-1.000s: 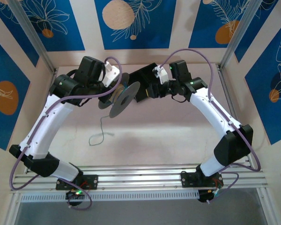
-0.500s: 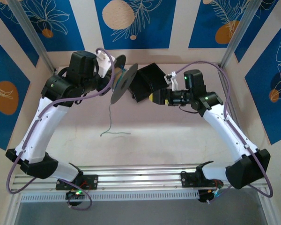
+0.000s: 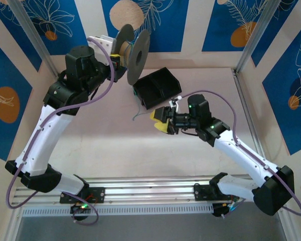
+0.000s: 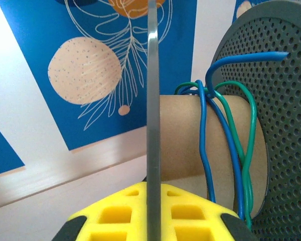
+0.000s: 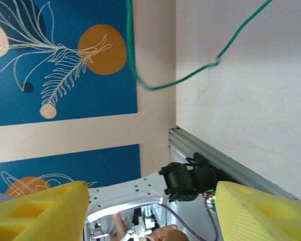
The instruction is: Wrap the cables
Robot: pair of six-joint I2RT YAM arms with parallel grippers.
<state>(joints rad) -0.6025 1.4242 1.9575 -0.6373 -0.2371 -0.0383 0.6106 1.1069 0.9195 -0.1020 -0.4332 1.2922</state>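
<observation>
Cables (image 4: 226,150), blue and green, lie partly wound on the core of a spool (image 3: 135,50), whose flange the left gripper (image 4: 151,211) clamps aloft. One loose green tail (image 3: 137,111) hangs toward the table (image 3: 90,135) beside the bin (image 3: 158,85). The right gripper (image 3: 160,123), spread wide and empty, is the nearer arm, with the tail just ahead of its fingertips.

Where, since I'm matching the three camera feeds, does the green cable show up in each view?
Top external: the green cable is a thin strand beside the black tray's left corner.
Left wrist: the green cable loops round the cardboard core of the spool, right of centre.
Right wrist: the green cable crosses the upper part.
Shared landmark: the blue leaf-print wall panels.
</observation>
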